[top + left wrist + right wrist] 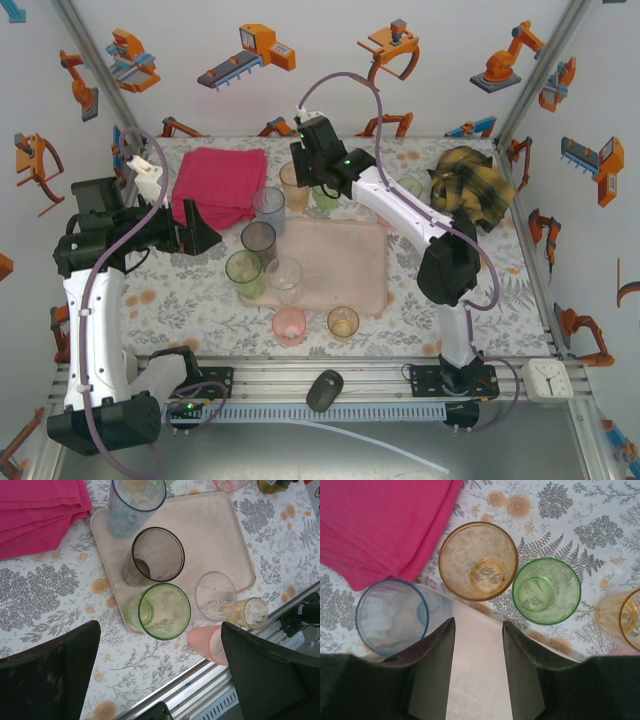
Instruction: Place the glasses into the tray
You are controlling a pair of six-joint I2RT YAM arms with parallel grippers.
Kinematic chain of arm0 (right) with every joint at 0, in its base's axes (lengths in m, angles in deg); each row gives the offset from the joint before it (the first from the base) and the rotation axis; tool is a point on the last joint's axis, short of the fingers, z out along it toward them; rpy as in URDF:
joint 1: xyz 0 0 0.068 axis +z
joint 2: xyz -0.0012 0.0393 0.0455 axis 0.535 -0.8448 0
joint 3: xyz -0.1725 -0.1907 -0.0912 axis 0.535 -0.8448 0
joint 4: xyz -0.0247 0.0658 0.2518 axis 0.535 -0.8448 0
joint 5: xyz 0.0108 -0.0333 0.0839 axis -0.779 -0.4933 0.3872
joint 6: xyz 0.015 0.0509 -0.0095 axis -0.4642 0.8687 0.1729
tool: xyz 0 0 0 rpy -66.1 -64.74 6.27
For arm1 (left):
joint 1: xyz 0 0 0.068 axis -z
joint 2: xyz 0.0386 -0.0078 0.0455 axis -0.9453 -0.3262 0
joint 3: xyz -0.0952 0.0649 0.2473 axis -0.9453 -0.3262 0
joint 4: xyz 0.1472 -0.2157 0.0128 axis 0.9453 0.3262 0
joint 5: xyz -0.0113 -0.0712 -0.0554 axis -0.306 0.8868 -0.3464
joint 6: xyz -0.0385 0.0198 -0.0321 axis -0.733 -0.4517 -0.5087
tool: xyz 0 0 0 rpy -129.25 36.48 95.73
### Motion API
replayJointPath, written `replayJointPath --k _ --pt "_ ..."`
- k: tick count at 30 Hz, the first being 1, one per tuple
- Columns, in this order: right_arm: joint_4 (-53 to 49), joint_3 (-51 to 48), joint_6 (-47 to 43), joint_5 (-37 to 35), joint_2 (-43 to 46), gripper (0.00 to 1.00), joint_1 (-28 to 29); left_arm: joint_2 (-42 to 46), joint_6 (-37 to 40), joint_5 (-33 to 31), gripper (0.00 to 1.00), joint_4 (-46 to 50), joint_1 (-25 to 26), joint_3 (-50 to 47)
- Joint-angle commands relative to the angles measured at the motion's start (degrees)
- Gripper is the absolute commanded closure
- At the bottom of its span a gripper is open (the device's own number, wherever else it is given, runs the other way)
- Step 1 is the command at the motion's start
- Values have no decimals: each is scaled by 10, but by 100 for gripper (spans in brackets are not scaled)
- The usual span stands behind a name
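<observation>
Two grippers stand empty. The left gripper (203,230) gapes wide beside glasses (258,240) crowding the tray (340,265) at its left edge. The right gripper (478,625), jaws parted, hovers before the orange glass (478,560), seemingly off the tray. Next it should advance and close.

Orange glass (620,620) cut by right edge, pink glass (207,645) partly hidden

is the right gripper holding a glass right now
No, the right gripper stands open over bare tray, with the orange glass untouched beyond its fingertips.
</observation>
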Motion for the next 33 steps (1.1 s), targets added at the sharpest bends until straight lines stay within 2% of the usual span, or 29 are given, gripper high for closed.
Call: replayJointPath --k 1,6,21,27,33 --pt "18 37 -10 8 -20 57 -19 6 -8 14 1 -11 -5 2" --pt "-1 91 -4 43 -69 57 -41 1 -10 15 1 -10 -9 7" --pt "14 124 -10 92 -131 58 -55 10 -14 17 1 -14 -23 -6" --pt "-13 172 -11 84 -166 59 -56 13 -16 19 1 -18 -28 -10" --pt "-35 205 -21 90 -187 64 -56 11 -17 22 1 -20 -29 -10"
